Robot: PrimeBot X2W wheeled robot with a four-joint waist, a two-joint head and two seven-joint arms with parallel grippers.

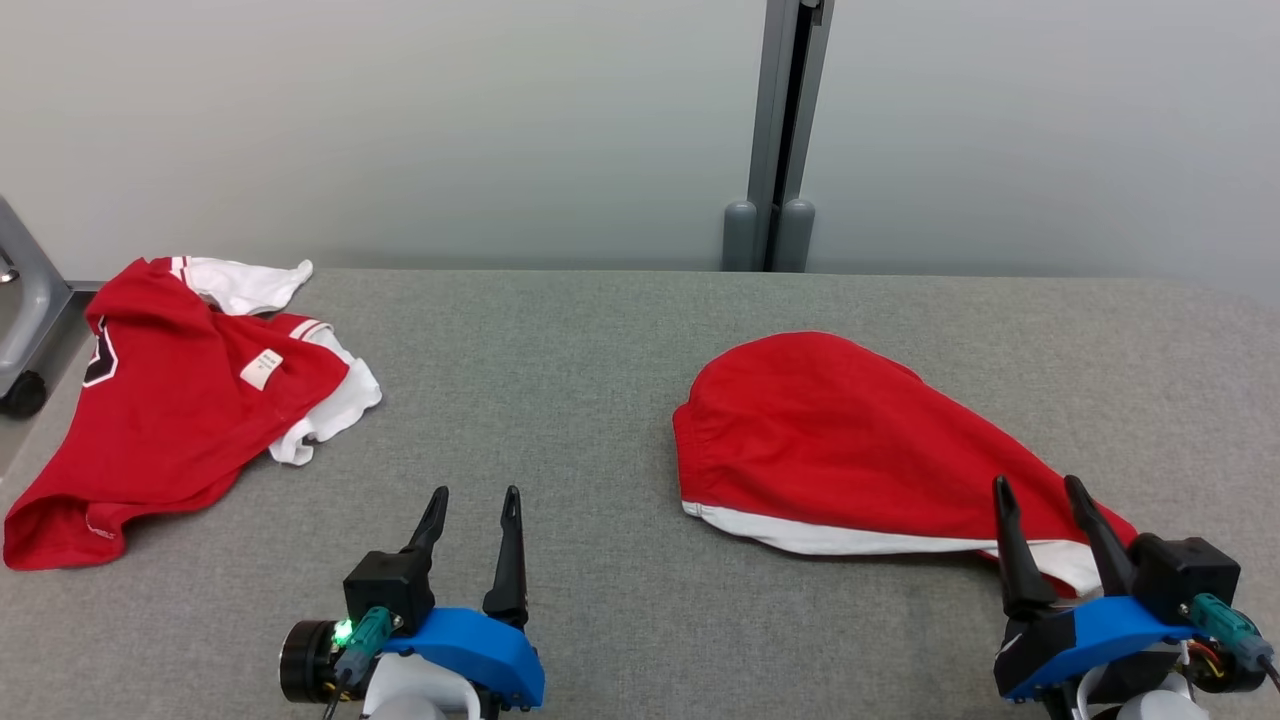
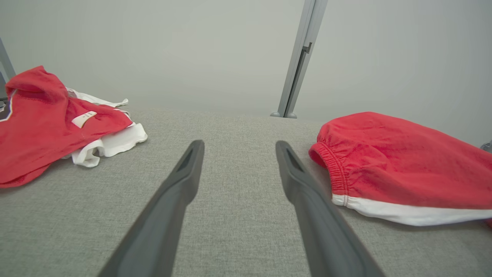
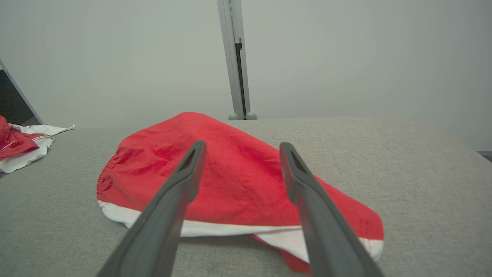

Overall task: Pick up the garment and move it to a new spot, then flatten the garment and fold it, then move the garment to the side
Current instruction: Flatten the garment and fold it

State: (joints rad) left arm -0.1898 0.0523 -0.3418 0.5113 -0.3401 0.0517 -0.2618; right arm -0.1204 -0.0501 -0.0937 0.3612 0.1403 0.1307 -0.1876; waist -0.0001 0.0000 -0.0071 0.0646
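— Judging by how things lie, how far have we got?

— Hardly anywhere, we think. The red shorts (image 1: 840,440) lie at about 2 o'clock from us on the grey worktop (image 1: 560,400). They are slumped in a loose teardrop, with the waistband toward 9 o'clock and the white-trimmed end trailing off toward 4 o'clock. We see them as neither flat nor squarely folded.

— And our claws?

— Both are spread wide and hold nothing. Our left claw (image 1: 476,492) sits at 7 o'clock over bare worktop, well apart from either garment. Our right claw (image 1: 1036,482) is at 5 o'clock, its fingers reaching over the trailing end of the shorts. Whether they touch the fabric we cannot tell.

— What about the red-and-white jersey (image 1: 170,420)?

— It is crumpled at 10 o'clock near the worktop's left edge, label showing. We take it as not ours this round, though we cannot be sure.

— So what is left?

— By our reckoning, everything: the lift and carry to a new spot, the flattening, the fold and the shift aside. The shorts might pass for a rough half-fold, but their skewed edges make us doubt it.
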